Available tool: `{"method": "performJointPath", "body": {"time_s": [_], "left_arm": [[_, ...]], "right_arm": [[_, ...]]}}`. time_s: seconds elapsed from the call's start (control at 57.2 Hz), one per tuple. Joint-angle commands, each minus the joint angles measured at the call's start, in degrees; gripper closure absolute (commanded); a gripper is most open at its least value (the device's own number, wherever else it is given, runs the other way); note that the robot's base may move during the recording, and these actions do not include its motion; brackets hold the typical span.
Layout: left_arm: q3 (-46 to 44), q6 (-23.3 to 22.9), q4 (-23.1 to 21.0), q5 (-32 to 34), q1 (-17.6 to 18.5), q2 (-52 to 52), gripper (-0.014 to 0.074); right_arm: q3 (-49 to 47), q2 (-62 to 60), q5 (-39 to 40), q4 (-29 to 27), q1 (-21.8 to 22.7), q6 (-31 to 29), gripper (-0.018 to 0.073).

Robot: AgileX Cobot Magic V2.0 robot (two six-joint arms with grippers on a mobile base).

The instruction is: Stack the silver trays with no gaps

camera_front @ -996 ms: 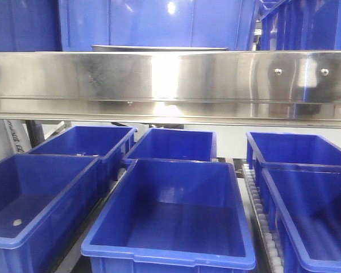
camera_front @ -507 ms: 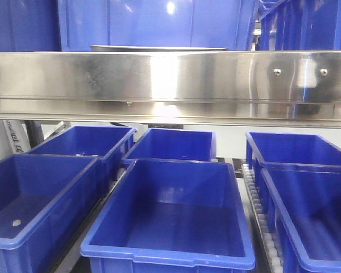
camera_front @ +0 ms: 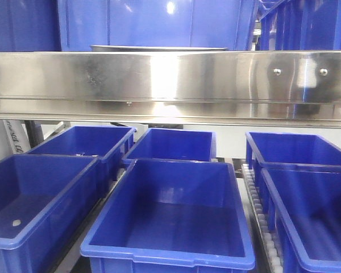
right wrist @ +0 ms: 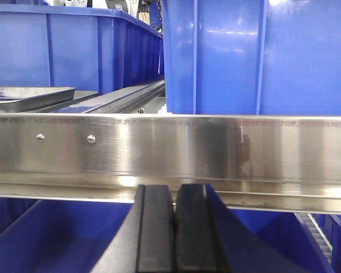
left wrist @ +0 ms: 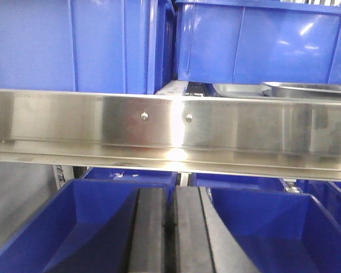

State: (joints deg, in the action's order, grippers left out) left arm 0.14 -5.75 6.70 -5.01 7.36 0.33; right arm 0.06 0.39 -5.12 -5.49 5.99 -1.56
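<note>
While both tools, left (left wrist: 169, 227) and right (right wrist: 175, 227), hang pinched together and empty below the steel rail (camera_front: 170, 79), the silver trays (left wrist: 307, 89) sit on the shelf behind it. Rising blind, a tool might clip that rail.

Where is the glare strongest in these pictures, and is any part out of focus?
Front view: a bright white glare patch sits mid steel rail, and a lamp reflection on the upper blue bin. Left wrist view: softer glare by the rail's screws; the left gripper fingers are blurred, being close. Right wrist view: dim glare under the rail; the right gripper is sharper.
</note>
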Motion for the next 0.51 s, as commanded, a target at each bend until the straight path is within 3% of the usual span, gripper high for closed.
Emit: {"method": "performJointPath", "body": {"time_s": [0.0,0.489], "left_arm": [[-0.14,0.21,-0.43,0.35,-0.32,-0.33,0.0609],[-0.14,0.21,-0.43,0.35,-0.32,-0.33,0.0609]], "right_arm": [[-0.06,-0.39,1.32,0.58,0.23,-0.02,0.0640],[-0.06,-0.39,1.32,0.58,0.23,-0.02,0.0640]]}}
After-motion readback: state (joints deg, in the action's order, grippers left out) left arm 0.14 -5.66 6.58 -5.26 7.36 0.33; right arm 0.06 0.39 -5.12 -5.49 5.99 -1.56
